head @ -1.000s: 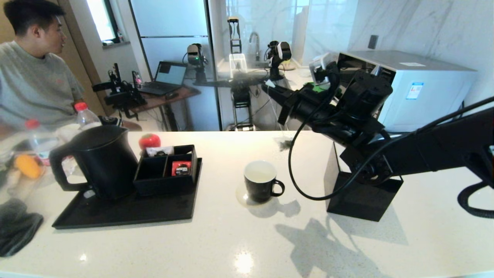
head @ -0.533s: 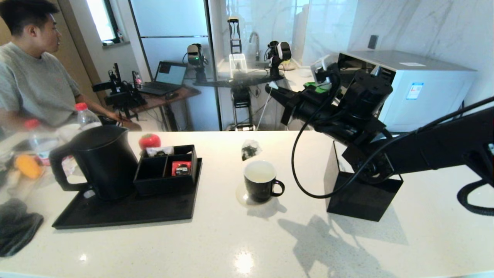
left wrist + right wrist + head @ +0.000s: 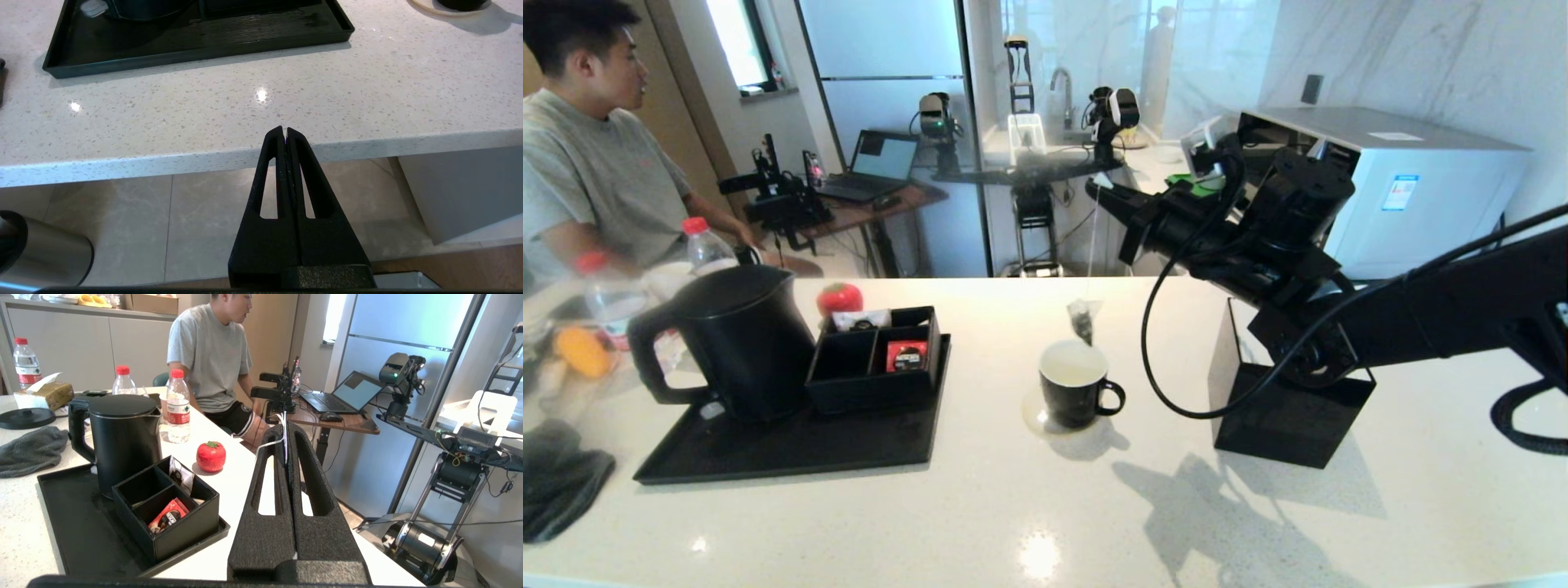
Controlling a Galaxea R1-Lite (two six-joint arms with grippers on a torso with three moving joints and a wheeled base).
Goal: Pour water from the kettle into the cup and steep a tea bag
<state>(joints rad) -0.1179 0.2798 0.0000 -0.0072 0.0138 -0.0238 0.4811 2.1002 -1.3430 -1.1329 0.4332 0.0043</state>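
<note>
The tea bag (image 3: 1083, 317) hangs on its thin white string just above the far rim of the cup (image 3: 1075, 394), a black mug with a white inside standing mid-counter. My right gripper (image 3: 1097, 184) is raised above and behind the cup, shut on the string and its white paper tag (image 3: 282, 428). The pouch itself is hidden in the right wrist view. The tall black kettle (image 3: 734, 341) (image 3: 122, 439) stands on the left of a black tray (image 3: 792, 445). My left gripper (image 3: 285, 131) is parked at the counter's front edge, shut on nothing.
A low black compartment box (image 3: 876, 358) with a red sachet (image 3: 905, 355) sits on the tray beside the kettle. A black cube box (image 3: 1286, 408) stands right of the cup under my right arm. A red tomato-like ornament (image 3: 840, 297), water bottles (image 3: 704, 245) and a grey cloth (image 3: 556, 478) lie at left.
The tea bag has swung on its string from behind the cup on the right, past its left side, to hang just above the far rim. My right gripper barely shifted.
</note>
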